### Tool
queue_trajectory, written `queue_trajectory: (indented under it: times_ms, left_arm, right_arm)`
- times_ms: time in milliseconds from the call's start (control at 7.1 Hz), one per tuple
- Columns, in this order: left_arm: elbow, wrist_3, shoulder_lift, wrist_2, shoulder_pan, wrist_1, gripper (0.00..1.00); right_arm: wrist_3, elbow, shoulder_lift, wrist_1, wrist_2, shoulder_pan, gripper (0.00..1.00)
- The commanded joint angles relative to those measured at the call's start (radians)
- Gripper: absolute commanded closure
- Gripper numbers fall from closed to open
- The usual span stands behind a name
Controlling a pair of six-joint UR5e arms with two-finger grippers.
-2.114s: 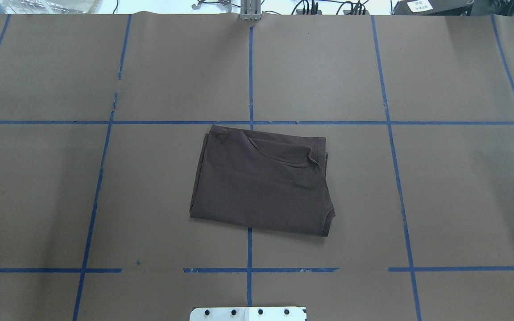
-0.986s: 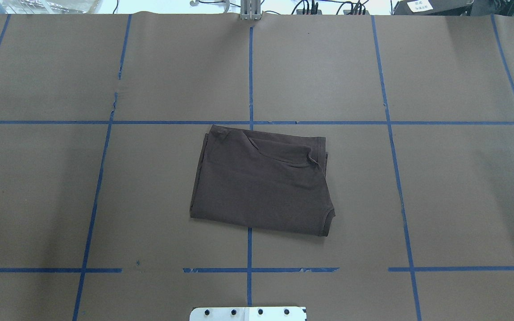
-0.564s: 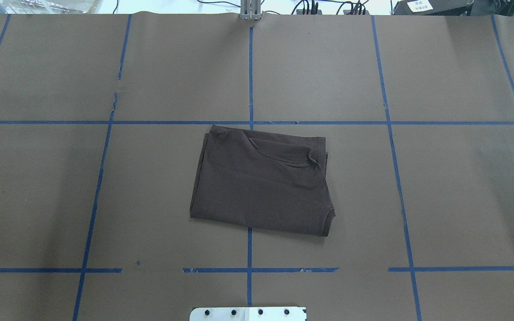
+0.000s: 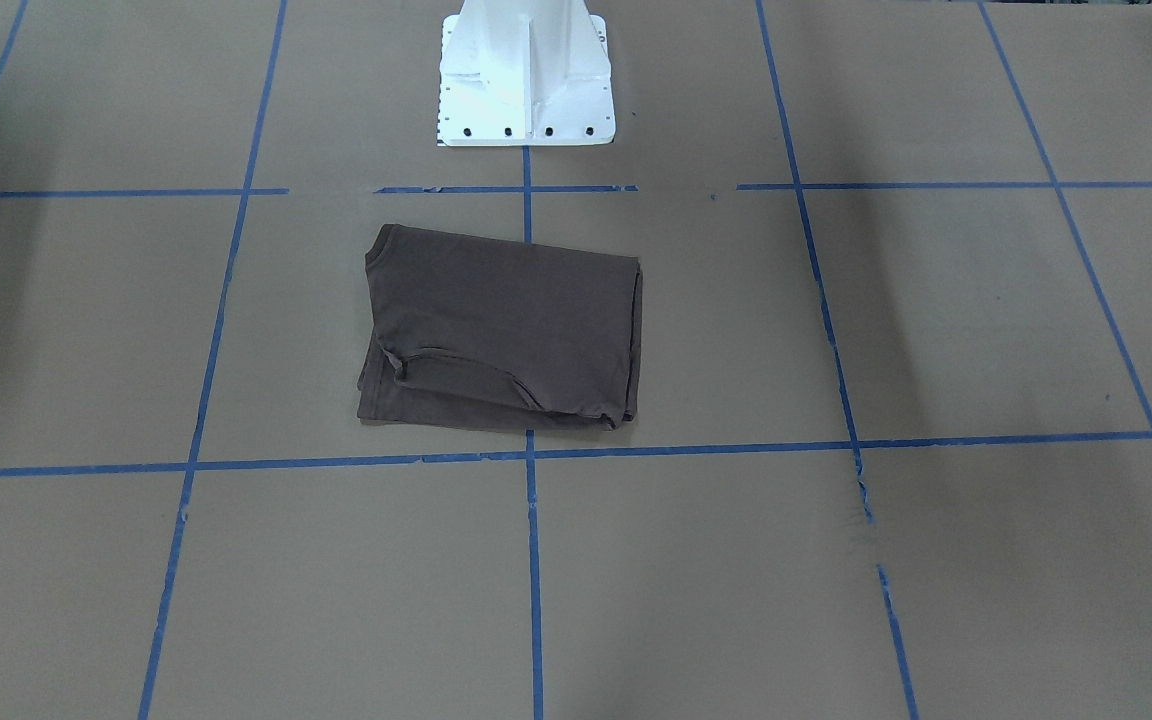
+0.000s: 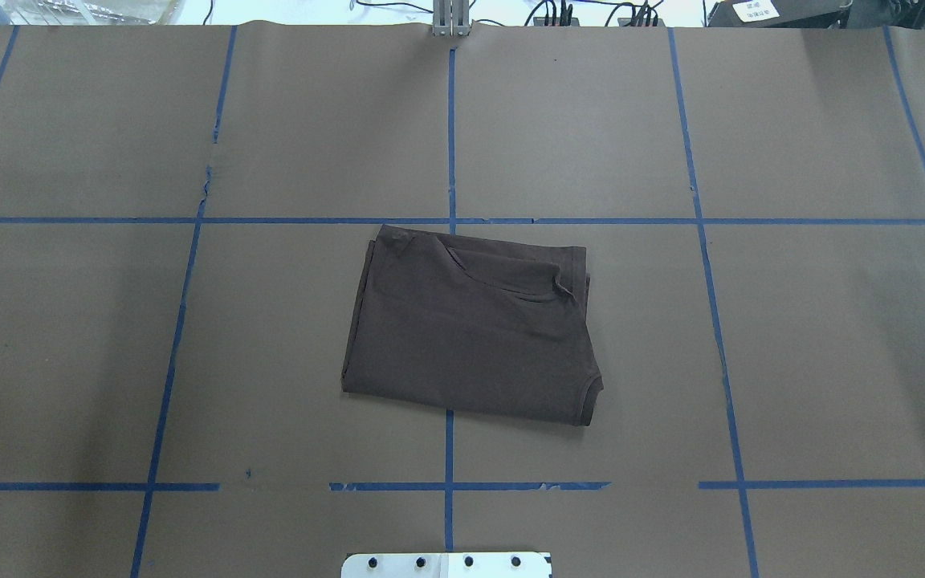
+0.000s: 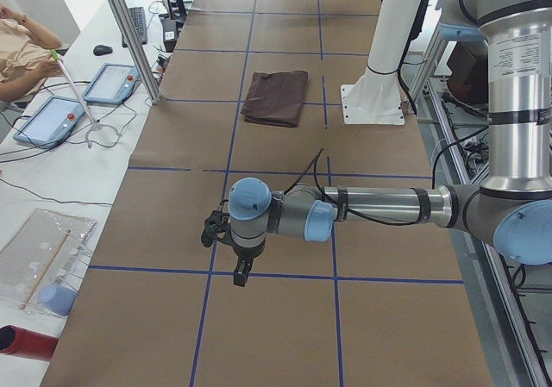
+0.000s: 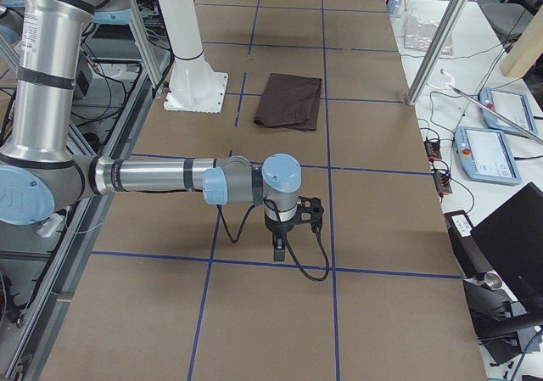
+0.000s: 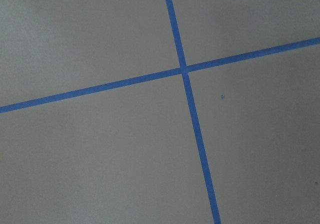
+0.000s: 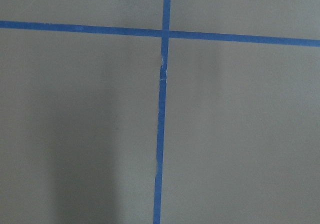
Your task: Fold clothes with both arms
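The dark brown T-shirt [image 5: 470, 321] lies folded into a flat rectangle at the table's middle, collar edge at its near right corner. It also shows in the front-facing view [image 4: 501, 330] and both side views [image 6: 276, 96] [image 7: 290, 101]. No gripper touches it. My left gripper [image 6: 241, 275] hangs over the paper far towards the table's left end; my right gripper [image 7: 280, 249] hangs far towards the right end. Both show only in the side views, so I cannot tell whether they are open or shut. Both wrist views show only brown paper and blue tape.
Brown paper with a blue tape grid [image 5: 450, 221] covers the table. The white pedestal base [image 4: 524, 70] stands just in front of the shirt. Tablets [image 6: 112, 81] [image 7: 488, 156], cables and a seated person [image 6: 21, 51] are along the far side.
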Motion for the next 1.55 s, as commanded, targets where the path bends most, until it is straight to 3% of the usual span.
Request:
queue_trajectory:
  times_ms: [0,1409]
  left_arm:
    - [0.002,0.000,0.000,0.000,0.000,0.002,0.00]
    - [0.013,-0.006,0.005,0.011,0.000,0.015,0.00]
  right_arm:
    - [0.000,0.000,0.000,0.002,-0.002,0.000,0.00]
    - [0.001,-0.004,-0.005,-0.001,0.001,-0.017,0.00]
